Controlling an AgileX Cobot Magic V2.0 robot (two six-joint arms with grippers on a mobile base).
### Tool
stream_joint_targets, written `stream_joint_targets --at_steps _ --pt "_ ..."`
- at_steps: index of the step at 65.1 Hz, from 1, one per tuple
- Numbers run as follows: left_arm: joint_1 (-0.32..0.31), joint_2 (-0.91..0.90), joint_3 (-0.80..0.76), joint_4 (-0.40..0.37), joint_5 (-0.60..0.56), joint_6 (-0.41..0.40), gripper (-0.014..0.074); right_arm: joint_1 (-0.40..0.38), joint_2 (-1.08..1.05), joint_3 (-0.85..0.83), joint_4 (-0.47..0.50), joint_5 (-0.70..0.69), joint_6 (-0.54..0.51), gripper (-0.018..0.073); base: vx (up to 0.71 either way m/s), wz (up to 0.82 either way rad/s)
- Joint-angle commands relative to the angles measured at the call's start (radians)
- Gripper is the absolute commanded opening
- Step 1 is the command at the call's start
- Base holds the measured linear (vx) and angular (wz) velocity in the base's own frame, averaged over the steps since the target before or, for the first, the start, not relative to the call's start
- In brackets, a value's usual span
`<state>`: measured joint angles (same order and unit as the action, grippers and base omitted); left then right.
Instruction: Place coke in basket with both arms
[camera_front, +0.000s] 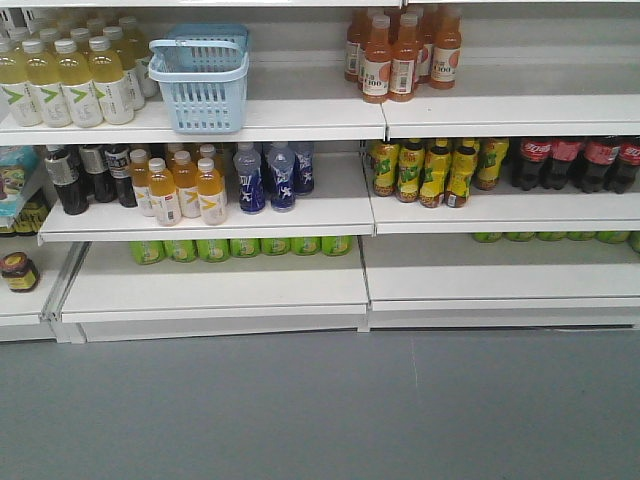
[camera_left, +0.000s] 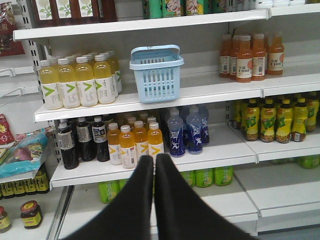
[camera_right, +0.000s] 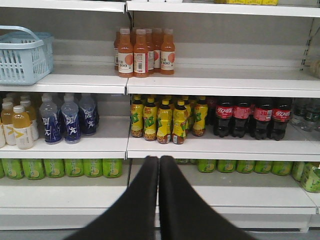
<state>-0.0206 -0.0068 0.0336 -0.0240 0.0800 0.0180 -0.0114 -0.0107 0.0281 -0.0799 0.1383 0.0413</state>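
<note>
The light blue basket (camera_front: 205, 100) stands upright on the upper shelf (camera_front: 320, 118), with 1 handle arching above its rim. In the front view a block of pale yellow bottles (camera_front: 70, 85) stands just beside it on the left. 1 shelf lower and well apart to the right, 4 dark cola bottles (camera_right: 252, 117) with red labels stand in a row beside yellow-labelled bottles (camera_right: 165, 120). The left pincer (camera_left: 154, 159) has its 2 black fingers pressed together, nothing between them. The right pincer (camera_right: 159, 160) is the same (each shows only in its own wrist view). Both hang in front of the shelves, touching nothing.
</note>
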Motion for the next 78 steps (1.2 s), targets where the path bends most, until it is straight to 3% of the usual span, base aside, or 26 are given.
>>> stream_joint_targets --at_steps 1,78 --pt "-0.002 -0.020 -0.001 -0.003 -0.069 -0.002 -0.0006 0.002 -0.018 0.011 -0.007 -0.075 -0.005 -0.0009 0.12 0.01" --pt "-0.002 -0.020 -0.001 -0.003 -0.069 -0.002 -0.0006 0.002 -0.018 0.011 -0.007 -0.075 -0.005 -0.0009 0.15 0.02"
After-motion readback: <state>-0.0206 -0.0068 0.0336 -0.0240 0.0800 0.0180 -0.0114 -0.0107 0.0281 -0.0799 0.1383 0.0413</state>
